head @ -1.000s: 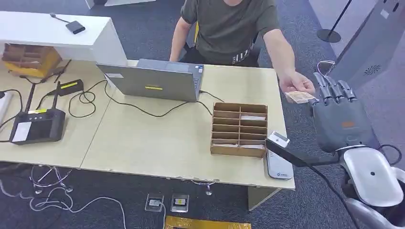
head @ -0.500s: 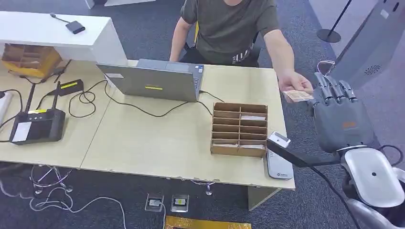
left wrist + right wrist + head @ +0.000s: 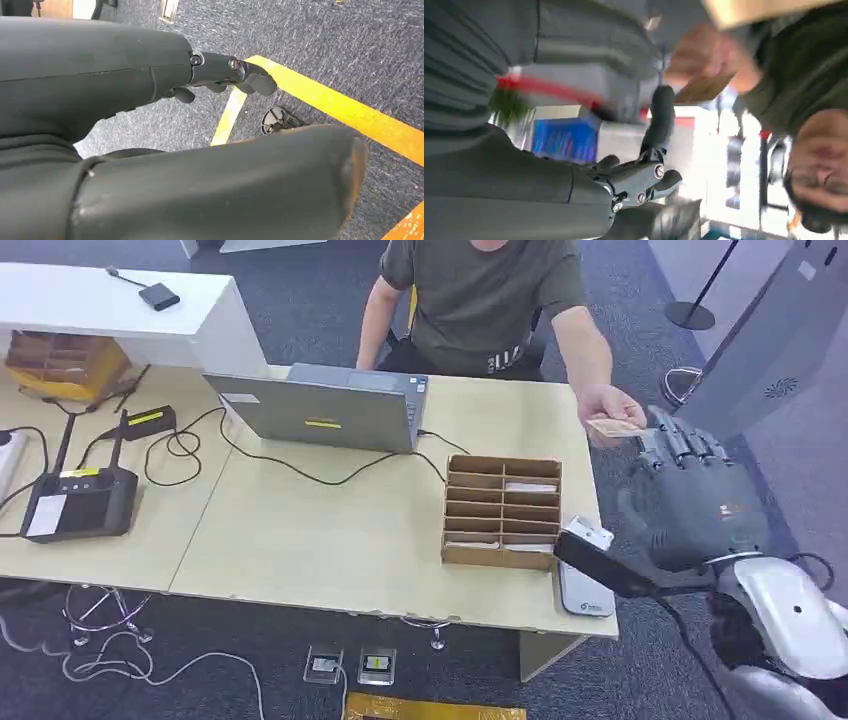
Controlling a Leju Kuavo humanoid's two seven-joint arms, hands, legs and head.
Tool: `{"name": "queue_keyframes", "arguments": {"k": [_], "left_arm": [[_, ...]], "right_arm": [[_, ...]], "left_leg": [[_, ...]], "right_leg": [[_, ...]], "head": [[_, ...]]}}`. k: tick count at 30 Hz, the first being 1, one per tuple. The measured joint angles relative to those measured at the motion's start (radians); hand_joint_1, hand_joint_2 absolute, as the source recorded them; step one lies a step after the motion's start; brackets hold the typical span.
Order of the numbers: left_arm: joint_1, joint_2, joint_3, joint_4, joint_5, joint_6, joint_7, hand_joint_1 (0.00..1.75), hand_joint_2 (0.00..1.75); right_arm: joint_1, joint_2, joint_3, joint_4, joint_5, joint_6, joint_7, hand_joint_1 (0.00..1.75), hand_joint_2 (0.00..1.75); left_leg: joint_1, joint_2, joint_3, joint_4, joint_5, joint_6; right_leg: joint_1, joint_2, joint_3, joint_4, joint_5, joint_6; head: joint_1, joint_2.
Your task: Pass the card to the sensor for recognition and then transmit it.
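Observation:
A person's hand [image 3: 606, 405] holds a tan card [image 3: 615, 427] out past the desk's right edge. My right hand [image 3: 690, 495] is raised just to the right of it, palm away from me, and its fingertips [image 3: 672, 438] almost reach the card. In the blurred right wrist view the card [image 3: 704, 88] stays pinched in the person's fingers, with one of my dark fingers [image 3: 661, 117] stretched up to its edge. My right hand holds nothing. The white sensor pad [image 3: 583, 593] sits at the desk's front right corner. My left hand [image 3: 220, 75] hangs empty over the carpet.
A wooden sorter box [image 3: 502, 510] stands left of the sensor, with a grey laptop [image 3: 330, 408] and its cable behind it. A black router [image 3: 75, 502] sits at the far left. A grey kiosk [image 3: 775, 340] rises at the right. The person sits behind the desk [image 3: 300, 540].
The person's hand has drawn the card a little farther back. My right hand has shifted left, its fingers tipping forward toward the card.

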Motion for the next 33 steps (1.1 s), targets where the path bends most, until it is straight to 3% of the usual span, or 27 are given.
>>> {"name": "queue_keyframes", "arguments": {"k": [3, 24, 25, 33], "left_arm": [[0.0, 0.002, -0.006, 0.0, -0.003, -0.002, 0.002, 0.0, 0.0], [-0.001, 0.005, -0.012, 0.0, -0.002, 0.0, 0.008, 0.0, 0.0], [-0.001, 0.005, -0.012, 0.0, 0.002, 0.001, 0.008, 0.0, 0.0], [-0.002, 0.005, -0.011, 0.0, 0.012, 0.01, 0.008, 0.0, 0.0]], "right_arm": [[0.009, 0.0, -0.017, 0.003, -0.039, -0.045, 0.0, 0.0, 0.0], [0.044, 0.0, -0.058, 0.014, -0.055, -0.038, 0.0, 0.0, 0.0], [0.042, 0.0, -0.058, 0.015, -0.055, -0.038, 0.0, 0.0, 1.75], [0.001, 0.008, -0.025, 0.035, -0.026, -0.053, 0.0, 0.0, 1.75]], "left_leg": [[0.0, 0.0, 0.0, 0.0, 0.0, 0.0], [0.0, 0.0, 0.0, 0.0, 0.0, 0.0], [0.0, 0.0, 0.0, 0.0, 0.0, 0.0], [0.0, 0.0, 0.0, 0.0, 0.0, 0.0]], "right_leg": [[0.0, 0.001, 0.0, 0.0, 0.0, 0.0], [0.0, 0.001, 0.0, 0.0, 0.0, 0.0], [0.0, 0.001, 0.0, 0.0, 0.0, 0.0], [0.0, 0.0, 0.0, 0.0, 0.0, 0.0]], "head": [[0.001, 0.0], [0.001, 0.0], [0.001, 0.0], [0.001, 0.0]]}}
